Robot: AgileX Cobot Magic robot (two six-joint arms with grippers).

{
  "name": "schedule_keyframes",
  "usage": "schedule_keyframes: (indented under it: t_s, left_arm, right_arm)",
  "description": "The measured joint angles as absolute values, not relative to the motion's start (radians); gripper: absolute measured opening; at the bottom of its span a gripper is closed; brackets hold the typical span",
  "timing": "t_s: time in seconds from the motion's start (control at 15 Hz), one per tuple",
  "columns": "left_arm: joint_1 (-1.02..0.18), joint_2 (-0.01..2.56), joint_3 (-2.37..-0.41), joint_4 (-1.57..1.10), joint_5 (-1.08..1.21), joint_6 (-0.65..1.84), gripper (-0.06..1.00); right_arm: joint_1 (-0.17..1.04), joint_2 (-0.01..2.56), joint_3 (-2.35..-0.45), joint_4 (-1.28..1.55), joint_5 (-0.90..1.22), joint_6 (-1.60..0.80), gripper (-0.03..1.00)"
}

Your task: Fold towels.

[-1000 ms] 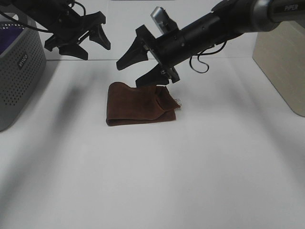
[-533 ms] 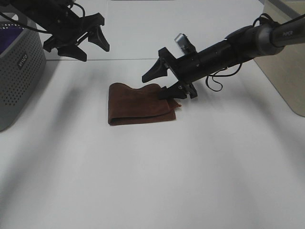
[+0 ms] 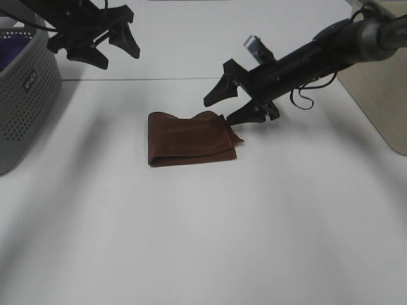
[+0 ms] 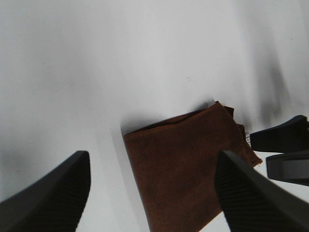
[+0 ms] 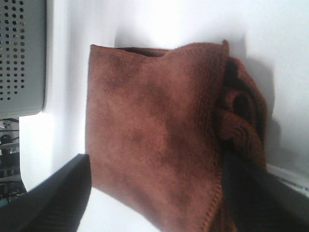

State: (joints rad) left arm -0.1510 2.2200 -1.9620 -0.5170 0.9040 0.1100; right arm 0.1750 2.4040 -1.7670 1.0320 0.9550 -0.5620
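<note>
The dark reddish-brown towel (image 3: 189, 138) lies folded into a rectangle on the white table (image 3: 203, 241), with its right-back corner bunched up. My right gripper (image 3: 219, 110) is open, low over the table at that bunched corner, one fingertip (image 3: 231, 119) right beside it. In the right wrist view the towel (image 5: 159, 140) fills the space between the open fingers (image 5: 53, 198). My left gripper (image 3: 117, 57) is open and empty, raised at the back left, well away from the towel. Its wrist view looks down on the towel (image 4: 188, 169) and the right gripper's fingertips (image 4: 285, 150).
A grey perforated basket (image 3: 25, 95) with something purple inside stands at the left edge; it also shows in the right wrist view (image 5: 21, 53). A beige box (image 3: 381, 82) stands at the right edge.
My right gripper came down to the towel's right-back corner, then shifted slightly right, still open. The corner flap now lies flatter. My left gripper drew back a little to the upper left.
</note>
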Motion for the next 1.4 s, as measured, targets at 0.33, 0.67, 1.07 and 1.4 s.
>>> schedule_keyframes:
  t_s: [0.33,0.67,1.07,1.4]
  left_arm:
    - [-0.151,2.046,-1.962,-0.374,1.044,0.116,0.69]
    - [-0.151,1.89,-1.946,-0.274,1.207,0.107,0.69]
    - [-0.151,1.508,-1.556,-0.168,1.212,0.079,0.69]
    - [-0.151,1.082,-1.087,-0.154,1.196,0.068,0.69]
  right_arm:
    - [0.176,2.152,-1.767,0.753,1.031,-0.385,0.71]
    - [0.176,1.979,-1.759,0.428,1.197,-0.172,0.71]
    - [0.176,1.697,-1.437,0.273,1.176,-0.121,0.71]
    - [0.176,1.321,-1.035,0.226,1.068,-0.118,0.71]
